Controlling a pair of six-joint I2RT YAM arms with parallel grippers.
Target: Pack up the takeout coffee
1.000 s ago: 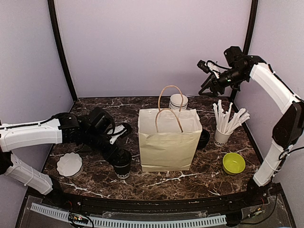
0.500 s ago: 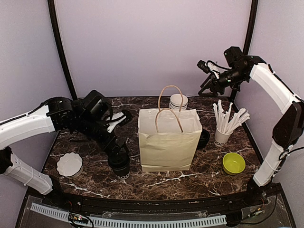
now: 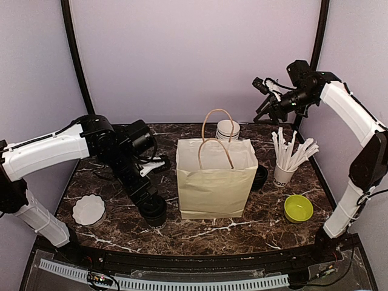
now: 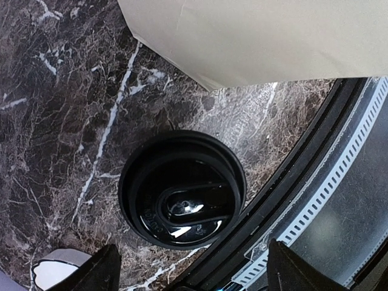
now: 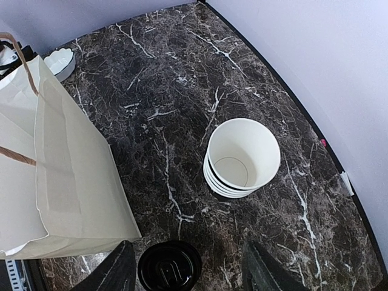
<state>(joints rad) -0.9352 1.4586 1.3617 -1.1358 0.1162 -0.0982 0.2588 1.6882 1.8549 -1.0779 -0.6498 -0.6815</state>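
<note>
Lidded cup: a lidded cup (image 3: 154, 210) stands upright on the surface (image 3: 200, 233) near its front edge, just beside the paper bag's left lower corner but not touching it.
Left hand: the left hand (image 4: 193, 259) hangs over that cup with its fingers (image 4: 91, 273) spread wide, one to each side of the lid. Nothing is between them and neither touches the cup.
Handling: thin paper wall, likely light if empty and sloshing if filled; it would crush under a hard squeeze. The glossy lid looks slippery and may pop off.
Where to hold: I would take it across the paper wall below the lid rim, gently, and keep it upright.
Paper bag: the paper bag (image 3: 215, 182) stands open at the middle of the surface with its handles up. It is soft-sided and could tip if nudged.
Second black lid: a second black lid (image 5: 170, 267) sits just beside the bag's right side; I cannot tell whether a cup is under it.
Open cups: a stack of open cups (image 5: 241, 159) stands behind the bag.
Right hand: the right hand (image 5: 189, 254) is raised above the far right, its fingers apart and empty.
</note>
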